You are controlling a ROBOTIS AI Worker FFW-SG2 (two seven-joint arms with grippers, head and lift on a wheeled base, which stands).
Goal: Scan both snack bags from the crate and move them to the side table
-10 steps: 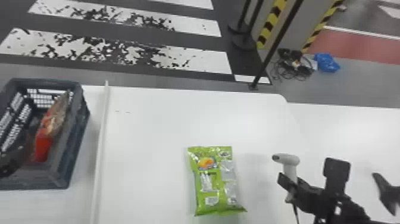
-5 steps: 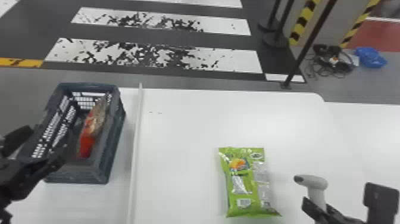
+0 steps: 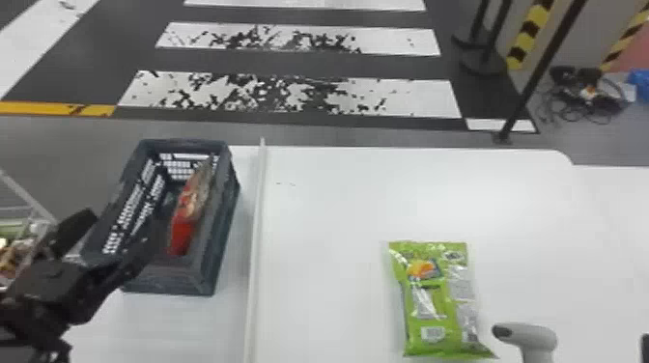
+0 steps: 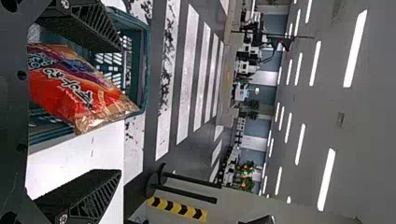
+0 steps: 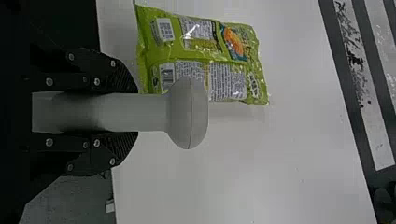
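Left gripper (image 3: 118,229) opened wide at the crate's (image 3: 224,241) eight o'clock, red snack bag (image 3: 184,224) inside at three o'clock side, green snack bag (image 3: 437,301) on white table (image 3: 338,241) at crate's four o'clock, right gripper (image 3: 645,348) holding the scanner (image 3: 533,337).

Crate walls (image 3: 166,282) ring the red bag (image 3: 186,217), with open room above.

At left stands the crate (image 3: 223,241), with one snack bag (image 3: 186,217) in it; to the right, on the table (image 3: 338,202), lies the other snack bag (image 3: 437,299), and at near right of this, the scanner (image 3: 533,336)
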